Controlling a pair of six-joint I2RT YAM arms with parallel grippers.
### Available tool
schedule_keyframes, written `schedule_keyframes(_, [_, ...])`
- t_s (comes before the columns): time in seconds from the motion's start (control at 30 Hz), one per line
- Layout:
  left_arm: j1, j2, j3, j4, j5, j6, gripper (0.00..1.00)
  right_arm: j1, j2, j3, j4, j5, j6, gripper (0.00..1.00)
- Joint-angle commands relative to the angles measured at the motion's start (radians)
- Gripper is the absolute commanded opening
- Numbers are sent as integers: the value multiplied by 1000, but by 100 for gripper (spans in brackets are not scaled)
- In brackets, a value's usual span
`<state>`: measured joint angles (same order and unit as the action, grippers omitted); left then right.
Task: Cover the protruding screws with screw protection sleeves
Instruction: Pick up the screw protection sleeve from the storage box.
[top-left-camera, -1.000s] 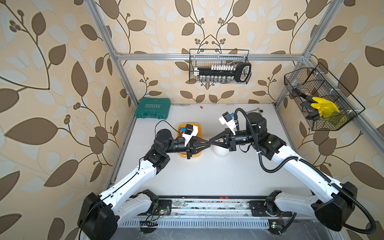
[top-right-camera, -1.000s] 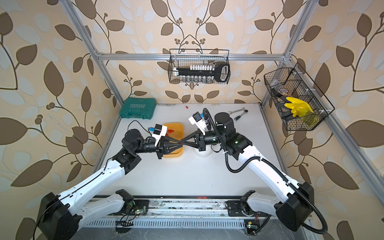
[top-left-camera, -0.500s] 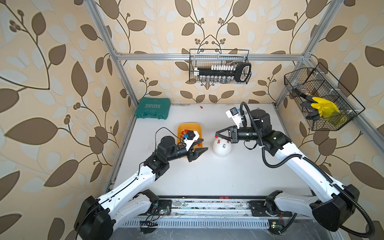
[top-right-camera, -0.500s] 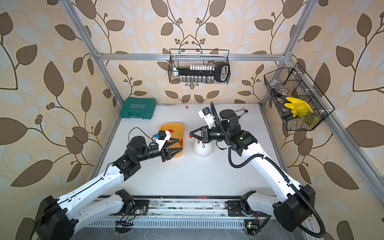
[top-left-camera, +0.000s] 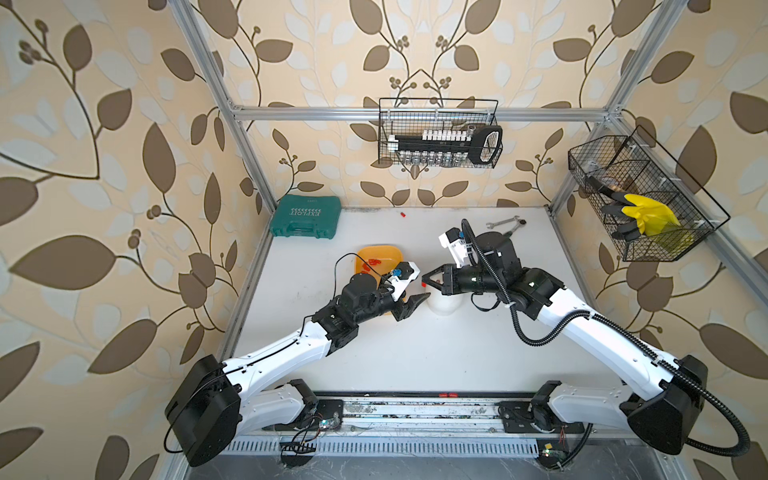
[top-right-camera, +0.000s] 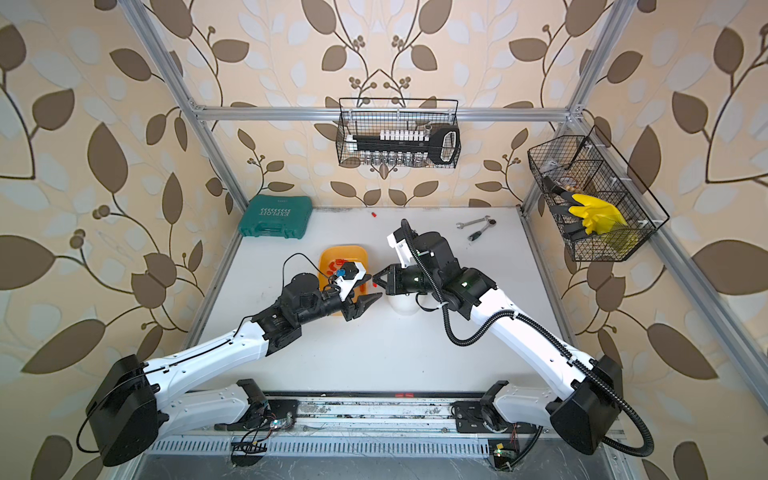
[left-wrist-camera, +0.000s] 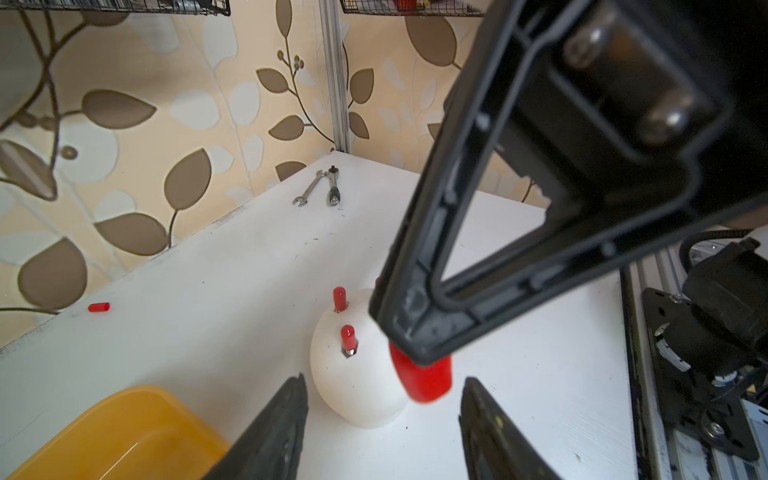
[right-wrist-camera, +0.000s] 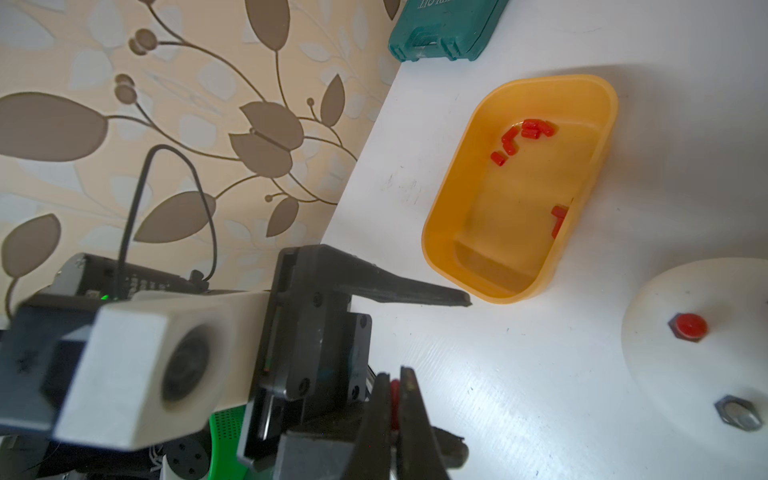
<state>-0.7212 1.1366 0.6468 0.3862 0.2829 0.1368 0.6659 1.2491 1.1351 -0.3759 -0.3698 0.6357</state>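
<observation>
My right gripper (top-left-camera: 424, 279) is shut on one red screw protection sleeve (left-wrist-camera: 422, 378), held in the air beside the white dome (left-wrist-camera: 353, 386). The sleeve shows pinched between the jaws in the right wrist view (right-wrist-camera: 395, 395). My left gripper (top-left-camera: 417, 305) stands open and empty just in front of it, its fingers (left-wrist-camera: 282, 419) apart. Two protruding screws wear red sleeves (left-wrist-camera: 348, 336). One bare screw (right-wrist-camera: 742, 415) sticks out of the dome near a capped one (right-wrist-camera: 690, 325). More sleeves (right-wrist-camera: 523, 133) lie in the yellow tray (right-wrist-camera: 436, 241).
A green case (top-left-camera: 305, 216) sits at the back left of the white table (top-left-camera: 415, 357). Two wrenches (top-left-camera: 505, 224) lie at the back right. A loose red sleeve (top-left-camera: 402, 215) lies by the back wall. Wire baskets (top-left-camera: 440, 133) hang on the walls.
A second ago both grippers met tip to tip. The left jaws have opened and moved lower. The right gripper keeps the red sleeve and has moved lower.
</observation>
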Motion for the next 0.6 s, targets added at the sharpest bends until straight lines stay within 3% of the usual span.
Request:
schedule_keyframes(0.0, [-6, -13, 41, 93, 14, -45, 57, 24, -40, -50, 44, 118, 18, 0])
schedule_keyframes(0.23, [-6, -31, 19, 160, 86, -87, 46, 38, -70, -83, 83, 165, 13, 0])
schedule_keyframes(0.57, [-6, 44, 60, 153, 87, -87, 46, 38, -70, -90, 107, 130, 30, 0])
